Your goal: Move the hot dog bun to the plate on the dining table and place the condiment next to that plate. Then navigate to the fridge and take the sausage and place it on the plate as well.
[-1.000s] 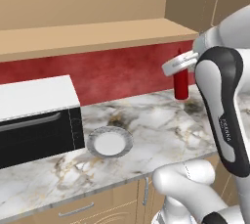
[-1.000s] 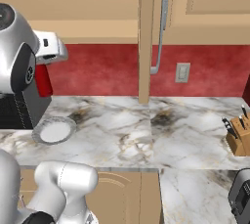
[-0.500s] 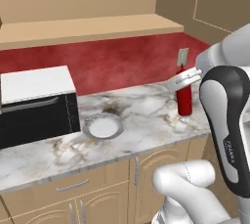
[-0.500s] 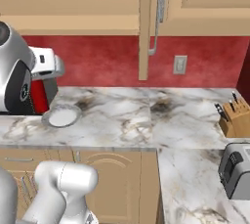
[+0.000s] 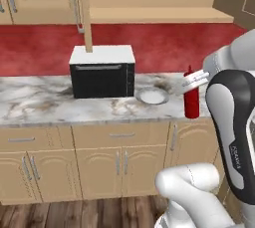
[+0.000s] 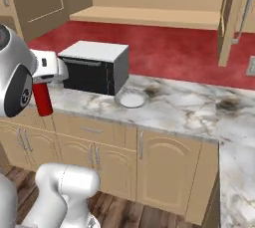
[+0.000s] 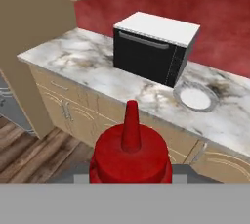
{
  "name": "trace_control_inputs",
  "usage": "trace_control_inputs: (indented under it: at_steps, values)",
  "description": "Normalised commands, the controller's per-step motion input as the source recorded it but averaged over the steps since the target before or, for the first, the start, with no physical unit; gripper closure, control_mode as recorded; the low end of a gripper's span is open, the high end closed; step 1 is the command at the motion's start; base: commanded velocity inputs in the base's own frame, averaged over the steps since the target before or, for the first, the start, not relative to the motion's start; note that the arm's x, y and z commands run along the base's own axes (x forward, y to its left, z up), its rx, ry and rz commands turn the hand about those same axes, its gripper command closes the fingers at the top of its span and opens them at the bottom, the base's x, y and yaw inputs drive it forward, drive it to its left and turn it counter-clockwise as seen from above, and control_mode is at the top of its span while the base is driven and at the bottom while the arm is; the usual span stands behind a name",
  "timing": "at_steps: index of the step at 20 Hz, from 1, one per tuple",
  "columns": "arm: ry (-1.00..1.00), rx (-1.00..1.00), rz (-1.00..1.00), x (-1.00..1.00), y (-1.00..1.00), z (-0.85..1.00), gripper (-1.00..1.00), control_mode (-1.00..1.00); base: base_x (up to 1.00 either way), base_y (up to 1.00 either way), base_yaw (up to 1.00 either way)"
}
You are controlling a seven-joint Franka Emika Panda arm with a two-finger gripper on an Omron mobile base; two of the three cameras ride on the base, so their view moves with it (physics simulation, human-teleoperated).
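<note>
Between the jaws of the gripper [image 5: 191, 83] the condiment [image 5: 191, 99] hangs gripped upright, nozzle toward 12 o'clock in the hand view, with no dining table visible.

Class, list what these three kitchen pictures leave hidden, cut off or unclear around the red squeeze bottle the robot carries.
- Gripper fingers: hand view, only their edges show beside the slim dark red squeeze bottle.
- Bottle's upper middle: left base view, covered by the white hand.
- Bottle's top: right base view, behind the white hand.
- Black microwave contents: door too dark.
</note>
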Motion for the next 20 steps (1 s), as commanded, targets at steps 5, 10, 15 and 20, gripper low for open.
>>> trace_control_inputs:
  at_steps: [5, 10, 15, 20]
  values:
    - [0.00, 0.00, 0.00, 0.00, 0.00, 0.00, 1.00, 1.00, -0.22, 0.67, 0.83]
    - [0.00, 0.00, 0.00, 0.00, 0.00, 0.00, 1.00, 1.00, -0.11, 0.79, 0.82]
    - [0.00, 0.00, 0.00, 0.00, 0.00, 0.00, 1.00, 1.00, 0.00, 0.80, 0.76]
    - [0.00, 0.00, 0.00, 0.00, 0.00, 0.00, 1.00, 1.00, 0.50, 0.56, 0.60]
